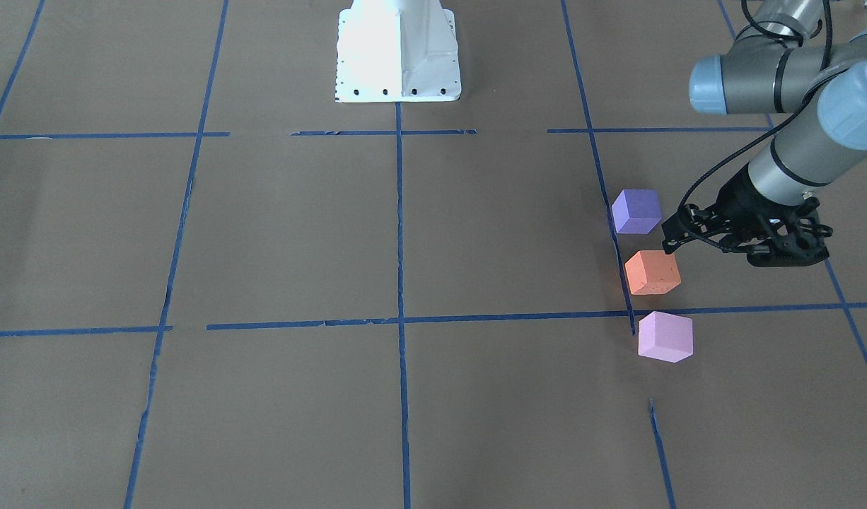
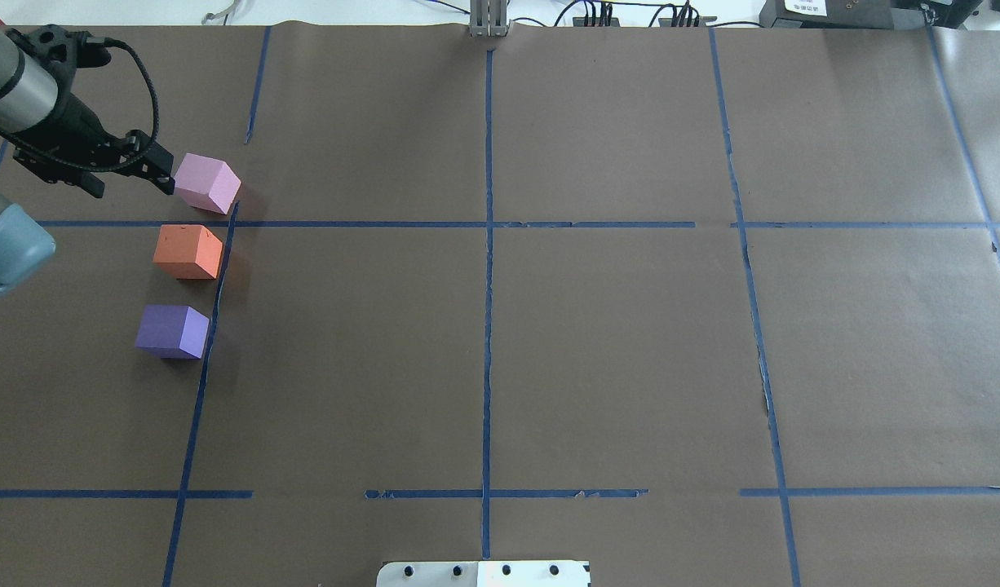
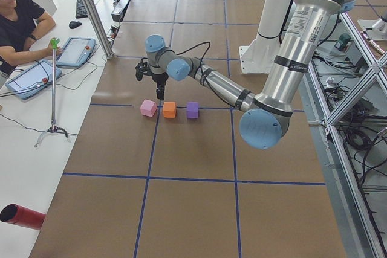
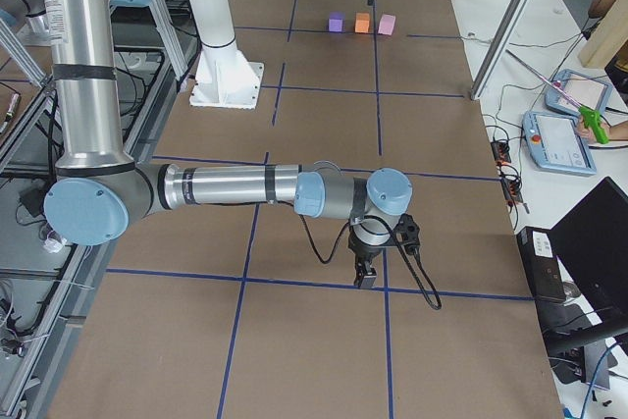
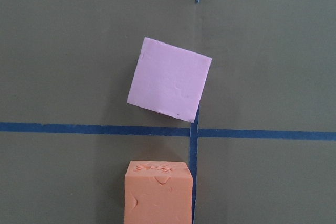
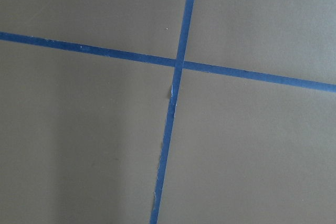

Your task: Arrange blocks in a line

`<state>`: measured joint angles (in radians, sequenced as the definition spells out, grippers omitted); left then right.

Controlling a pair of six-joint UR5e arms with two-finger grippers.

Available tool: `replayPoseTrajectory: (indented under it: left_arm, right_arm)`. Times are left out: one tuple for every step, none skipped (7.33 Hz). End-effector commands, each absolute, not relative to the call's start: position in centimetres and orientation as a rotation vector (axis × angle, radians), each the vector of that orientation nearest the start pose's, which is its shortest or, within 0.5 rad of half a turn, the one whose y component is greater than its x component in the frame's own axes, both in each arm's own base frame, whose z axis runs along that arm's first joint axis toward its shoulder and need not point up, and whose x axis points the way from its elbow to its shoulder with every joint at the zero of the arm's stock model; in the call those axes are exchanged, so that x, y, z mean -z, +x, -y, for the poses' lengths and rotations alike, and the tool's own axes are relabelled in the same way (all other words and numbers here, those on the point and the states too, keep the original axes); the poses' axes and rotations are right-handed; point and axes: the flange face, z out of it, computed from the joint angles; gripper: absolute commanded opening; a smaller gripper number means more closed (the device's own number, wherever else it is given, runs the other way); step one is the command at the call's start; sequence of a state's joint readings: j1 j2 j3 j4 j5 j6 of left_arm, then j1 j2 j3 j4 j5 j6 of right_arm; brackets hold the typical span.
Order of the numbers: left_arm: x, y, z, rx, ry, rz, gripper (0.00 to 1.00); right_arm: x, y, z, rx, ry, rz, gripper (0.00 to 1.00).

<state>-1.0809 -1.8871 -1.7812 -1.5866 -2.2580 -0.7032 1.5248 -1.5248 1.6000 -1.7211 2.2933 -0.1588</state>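
Note:
Three cubes stand in a short row along a blue tape line on the brown table, on my left side. The violet-blue block [image 1: 636, 211] [image 2: 172, 331] is nearest my base. The orange block [image 1: 652, 272] [image 2: 188, 252] is in the middle. The pale pink block [image 1: 665, 337] [image 2: 208, 183] is farthest, turned slightly askew. My left gripper [image 1: 670, 237] [image 2: 161, 171] hovers above the row, beside the pink block, and is open and empty. The left wrist view looks down on the pink block [image 5: 169, 80] and the orange block [image 5: 157, 192]. My right gripper [image 4: 365, 280] is far off over bare table; it is empty, but I cannot tell whether it is open.
Blue tape lines [image 2: 488, 285] form a grid on the brown paper. The white robot base [image 1: 398, 49] stands at the table's middle edge. An operator [image 3: 18, 22] with tablets sits beyond the far side. A red cylinder [image 3: 21, 217] lies off the table.

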Motion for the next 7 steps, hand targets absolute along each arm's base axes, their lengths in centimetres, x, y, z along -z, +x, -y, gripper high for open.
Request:
replayPoseTrajectory:
  left_arm:
    - [-40.1, 11.4, 54.7, -0.028, 0.131, -0.787, 1.00]
    - [-43.3, 6.0, 53.8, -0.068, 0.170, -0.757, 1.00]
    - [-47.6, 2.1, 52.3, -0.169, 0.185, -0.733, 1.00]
    - [-54.6, -2.5, 50.6, -0.228, 0.158, -0.748, 1.00]
    - [-60.9, -6.2, 50.0, -0.251, 0.121, -0.748, 1.00]
    - [-65.5, -7.8, 49.4, -0.307, 0.124, -0.748, 1.00]
    - [-67.6, -8.8, 48.5, -0.295, 0.142, -0.743, 1.00]
  right_arm:
    - [-64.0, 4.4, 50.7, 0.169, -0.031, 0.726, 1.00]
    - [-64.0, 4.4, 50.7, 0.168, -0.031, 0.726, 1.00]
    - [-64.0, 4.4, 50.7, 0.168, -0.031, 0.726, 1.00]
    - [-64.0, 4.4, 50.7, 0.169, -0.031, 0.726, 1.00]
    - [-64.0, 4.4, 50.7, 0.168, -0.031, 0.726, 1.00]
    - [-64.0, 4.4, 50.7, 0.168, -0.031, 0.726, 1.00]
    - [-64.0, 4.4, 50.7, 0.168, -0.031, 0.726, 1.00]
